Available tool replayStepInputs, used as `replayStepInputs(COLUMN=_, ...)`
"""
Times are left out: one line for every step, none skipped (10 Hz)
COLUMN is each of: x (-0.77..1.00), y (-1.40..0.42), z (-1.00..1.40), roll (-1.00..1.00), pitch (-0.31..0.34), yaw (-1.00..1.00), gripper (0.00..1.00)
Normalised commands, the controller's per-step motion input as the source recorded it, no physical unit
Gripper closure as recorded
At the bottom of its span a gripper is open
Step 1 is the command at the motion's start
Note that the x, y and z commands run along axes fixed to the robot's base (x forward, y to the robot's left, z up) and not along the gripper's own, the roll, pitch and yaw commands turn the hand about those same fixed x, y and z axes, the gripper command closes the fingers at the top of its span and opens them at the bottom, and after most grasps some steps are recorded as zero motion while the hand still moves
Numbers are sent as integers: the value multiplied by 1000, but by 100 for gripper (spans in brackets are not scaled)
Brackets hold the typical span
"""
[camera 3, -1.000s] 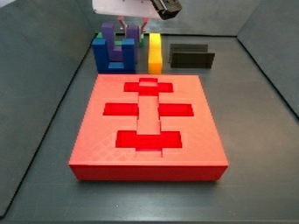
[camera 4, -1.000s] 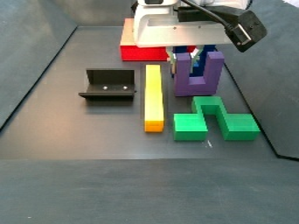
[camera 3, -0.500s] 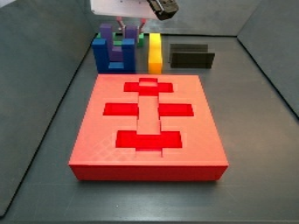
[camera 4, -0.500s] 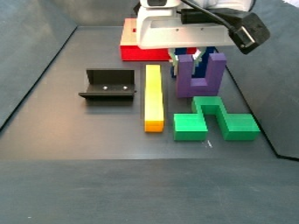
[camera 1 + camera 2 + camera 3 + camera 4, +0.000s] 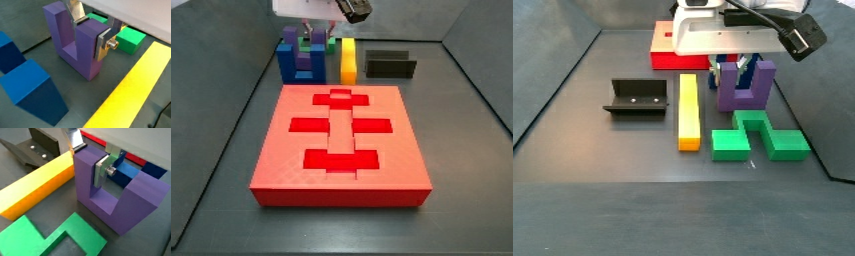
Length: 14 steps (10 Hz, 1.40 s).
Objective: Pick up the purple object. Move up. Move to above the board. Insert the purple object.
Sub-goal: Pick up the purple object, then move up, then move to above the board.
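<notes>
Both wrist views show the gripper [image 5: 91, 31] straddling one upright prong of the purple object [image 5: 75, 42], silver fingers [image 5: 101, 170] narrowly apart against its faces, not visibly lifted off the surface [image 5: 593, 150].

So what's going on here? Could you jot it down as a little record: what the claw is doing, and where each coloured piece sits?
gripper: low over the pieces, its fingers either side of one prong of the purple object
purple object: upright on the floor, prongs up
board: red slab, its cut-outs unfilled
blue block: right beside the purple object
yellow bar: lying flat between the fixture and the purple object
green block: flat on the floor
fixture: apart from the pieces
</notes>
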Motion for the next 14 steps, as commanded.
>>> replayStepInputs(x=0, y=0, z=0, roll=0, pitch=0, yaw=0, gripper=100)
replayStepInputs(x=0, y=0, z=0, roll=0, pitch=0, yaw=0, gripper=100)
replayStepInputs(x=0, y=0, z=833, roll=0, pitch=0, yaw=0, gripper=100)
replayStepInputs(x=-6, y=-17, z=836, roll=-1, pitch=0, yaw=35, gripper=100)
replayStepInputs(x=-65, y=-25, z=620, roll=-9, pitch=18, yaw=46, gripper=100)
replayStepInputs(x=-18, y=-19, z=229, roll=-10, pitch=-12, yaw=24, gripper=100)
replayStepInputs(x=0, y=0, z=1400, roll=0, pitch=0, yaw=0, gripper=100)
replayStepInputs(x=-21, y=-3, z=1400, roll=-2, pitch=30, yaw=-10, gripper=100)
replayStepInputs(x=-47, y=-8, z=1400, roll=-11, pitch=14, yaw=-8, gripper=100)
replayStepInputs(x=-28, y=-3, z=1400, roll=-19, pitch=-5, yaw=-4, gripper=100)
replayStepInputs(x=48, y=4, z=1400, roll=-39, pitch=45, yaw=-6, gripper=100)
replayStepInputs(x=32, y=-2, z=816, roll=-51, pitch=90, yaw=-8, gripper=100)
replayStepInputs(x=20, y=0, z=437, roll=-52, pitch=63, yaw=-7, gripper=100)
replayStepInputs(x=29, y=4, z=263, roll=-52, pitch=42, yaw=-4, gripper=100)
